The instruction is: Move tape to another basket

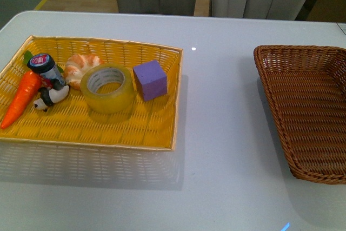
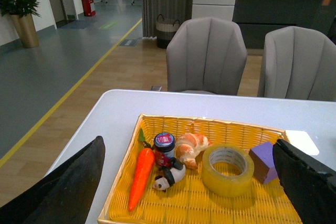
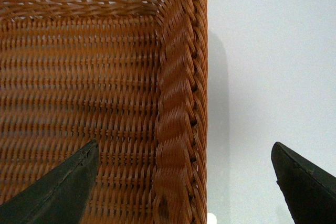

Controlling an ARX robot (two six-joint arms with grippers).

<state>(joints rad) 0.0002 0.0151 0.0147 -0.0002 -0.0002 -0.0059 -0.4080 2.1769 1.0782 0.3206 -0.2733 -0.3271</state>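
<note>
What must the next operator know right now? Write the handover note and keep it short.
Left gripper: open, empty, facing the yellow tray.
Right gripper: open, empty, over the brown basket rim.
Tape: lying flat in the tray, between the croissant and the purple cube.
Done: nothing yet.
Left: grasp tape, lift, carry to basket, release.

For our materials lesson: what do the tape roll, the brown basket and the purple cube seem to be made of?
Tape: glossy translucent yellowish plastic film on a white core, likely card. Basket: brown woven wicker or plastic rattan, strands visible. Purple cube: matte, probably foam or painted wood.
</note>
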